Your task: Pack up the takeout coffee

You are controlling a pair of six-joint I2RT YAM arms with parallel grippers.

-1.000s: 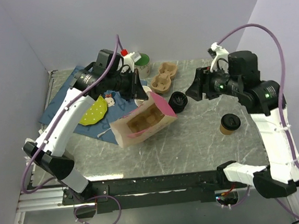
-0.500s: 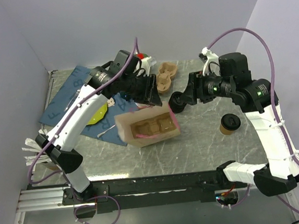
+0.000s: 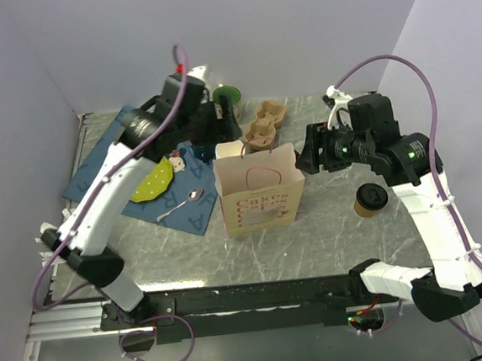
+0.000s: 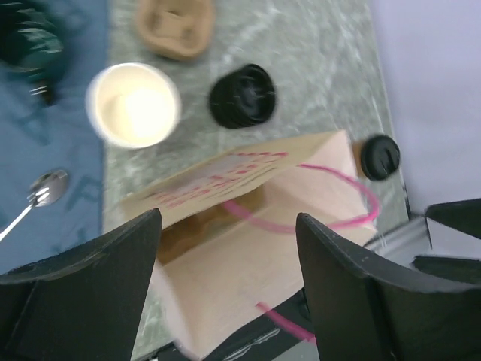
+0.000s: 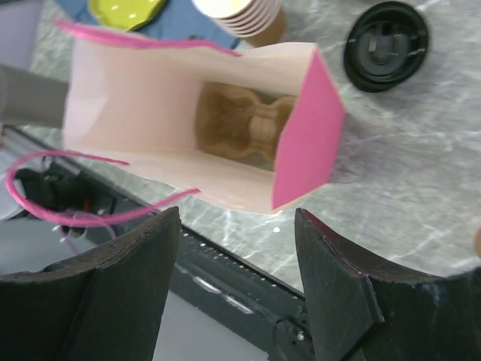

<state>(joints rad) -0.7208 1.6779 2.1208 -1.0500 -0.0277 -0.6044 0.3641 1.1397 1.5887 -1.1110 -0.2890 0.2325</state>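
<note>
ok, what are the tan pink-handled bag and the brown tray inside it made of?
Tan pink-handled bag: matte paper, probably kraft, given sharp folds and printed front. Brown tray inside it: likely moulded paper pulp, dull, with rounded cup wells.

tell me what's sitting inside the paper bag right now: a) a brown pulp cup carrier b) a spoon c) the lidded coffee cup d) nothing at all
a, since the right wrist view looks down into the open paper bag and shows a brown pulp cup carrier at its bottom, while the takeout coffee stands outside the bag, to its right in the top view.
</note>
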